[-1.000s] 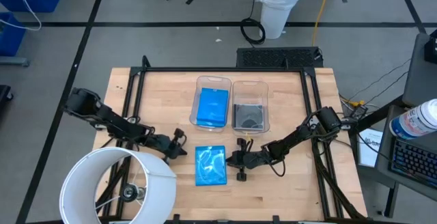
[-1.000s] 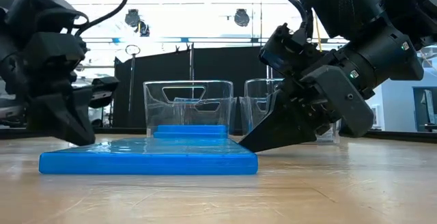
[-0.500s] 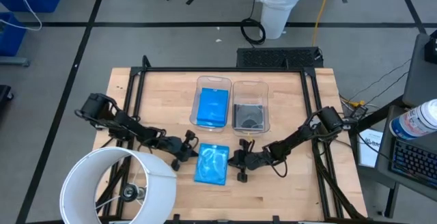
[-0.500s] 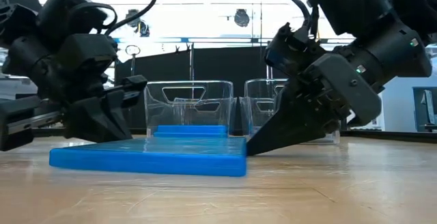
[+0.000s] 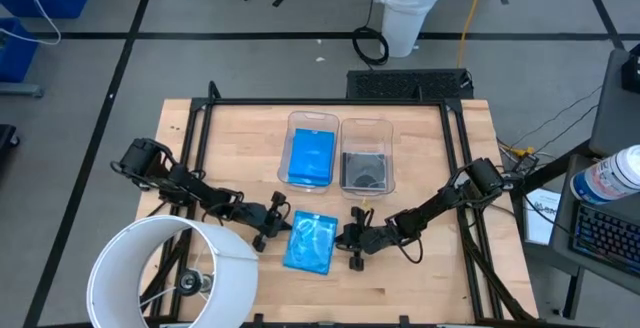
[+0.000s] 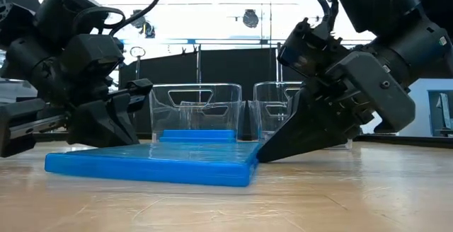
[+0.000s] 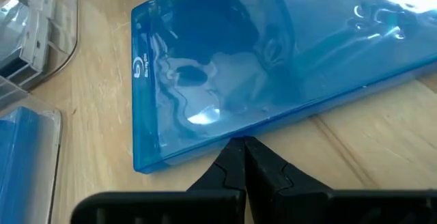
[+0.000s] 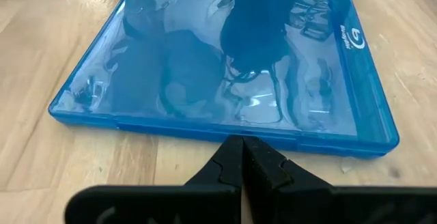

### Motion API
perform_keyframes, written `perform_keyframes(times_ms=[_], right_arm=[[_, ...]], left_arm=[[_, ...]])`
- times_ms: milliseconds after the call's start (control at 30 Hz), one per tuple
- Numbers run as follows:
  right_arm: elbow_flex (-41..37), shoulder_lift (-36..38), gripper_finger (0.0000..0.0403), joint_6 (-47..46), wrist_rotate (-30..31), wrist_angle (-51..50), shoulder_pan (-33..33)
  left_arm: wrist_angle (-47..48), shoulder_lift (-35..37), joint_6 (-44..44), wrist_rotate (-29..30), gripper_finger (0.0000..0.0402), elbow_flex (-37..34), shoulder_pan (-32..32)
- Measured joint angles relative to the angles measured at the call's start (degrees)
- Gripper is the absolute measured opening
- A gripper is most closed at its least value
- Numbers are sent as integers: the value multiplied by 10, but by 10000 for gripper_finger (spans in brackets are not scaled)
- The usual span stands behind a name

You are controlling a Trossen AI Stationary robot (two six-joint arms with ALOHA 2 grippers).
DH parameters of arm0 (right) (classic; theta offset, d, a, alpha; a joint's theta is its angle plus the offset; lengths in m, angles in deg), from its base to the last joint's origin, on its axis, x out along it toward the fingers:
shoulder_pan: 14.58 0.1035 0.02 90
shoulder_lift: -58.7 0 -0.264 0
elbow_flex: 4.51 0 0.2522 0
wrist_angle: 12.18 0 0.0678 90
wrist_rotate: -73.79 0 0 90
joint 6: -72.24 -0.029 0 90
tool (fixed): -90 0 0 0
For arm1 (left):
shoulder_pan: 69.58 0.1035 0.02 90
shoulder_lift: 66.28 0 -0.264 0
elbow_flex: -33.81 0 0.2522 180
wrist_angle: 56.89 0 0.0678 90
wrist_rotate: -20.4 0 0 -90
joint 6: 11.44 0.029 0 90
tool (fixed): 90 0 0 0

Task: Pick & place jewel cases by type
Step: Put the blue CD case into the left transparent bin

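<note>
A translucent blue jewel case (image 5: 309,243) lies flat on the wooden table, near the front middle, and also shows in the low view (image 6: 152,165). My left gripper (image 5: 286,227) is shut at its left edge and my right gripper (image 5: 339,236) is shut at its right edge. Both slant down. Behind them stand two clear bins. The left bin (image 5: 298,120) holds another blue case (image 5: 312,156). The right bin (image 5: 384,126) holds a dark grey case (image 5: 365,171). My left gripper has its shut fingertips (image 7: 240,149) against the case's left side edge (image 7: 229,134), about midway along it, slanting down from the table's left. My right gripper has its shut fingertips (image 8: 240,147) against the case's right side edge (image 8: 239,132), near the middle, slanting down from the table's right. The case stays on the table between them.
A large white round shade (image 5: 175,273) covers the table's near left corner in the high view. Black frame rails (image 5: 195,128) run along the table's sides. Bare wood lies in front of the case and to the right of the right arm.
My left gripper has gone down and toward the table's right until its shut tips meet the blue case's left edge. The case has turned a little on the table, its far end swinging right and its near end left. My right gripper has stayed at the right edge.
</note>
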Motion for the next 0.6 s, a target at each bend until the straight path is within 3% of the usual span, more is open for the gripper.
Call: perform_keyframes(times_ms=[167, 433, 600], right_arm=[[1, 25, 0, -1, -7, -45, 1], [0, 59, 0, -1, 37, -81, 16], [0, 60, 0, 1, 41, -72, 22]], left_arm=[[-7, -1, -3, -19, 3, 3, -11], [-30, -2, 3, 34, 17, 2, -25], [-31, -2, 3, 45, 5, 2, -32]])
